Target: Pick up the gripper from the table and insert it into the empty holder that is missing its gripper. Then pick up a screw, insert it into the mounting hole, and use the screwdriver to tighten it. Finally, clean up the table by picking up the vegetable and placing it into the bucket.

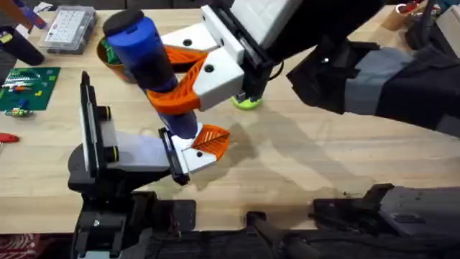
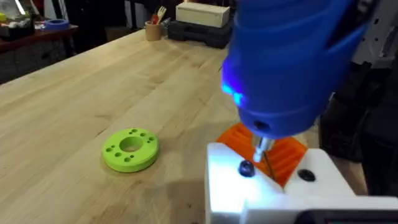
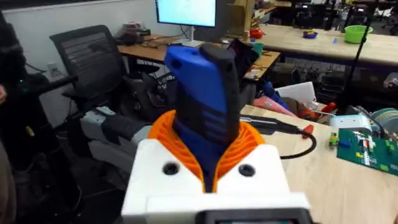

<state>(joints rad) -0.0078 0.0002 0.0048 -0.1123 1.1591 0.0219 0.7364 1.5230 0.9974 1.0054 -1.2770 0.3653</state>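
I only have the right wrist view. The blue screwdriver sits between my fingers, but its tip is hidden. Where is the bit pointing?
Observer: In the left wrist view, the bit points down at the white base of the small gripper, right beside a dark screw head.
Operator: Is the screwdriver powered?
Observer: A blue light glows on the screwdriver near its nose.

The screwdriver point(image 1: 147, 54) is being held above the table point(image 1: 323, 165), its tip just at 12 o'clock of the gripper point(image 1: 208, 144). The gripper is being carried on the holder point(image 1: 133, 151), at its 3 o'clock end. The bucket point(image 1: 111, 61) is lying at 12 o'clock of the holder, partly hidden behind the screwdriver.
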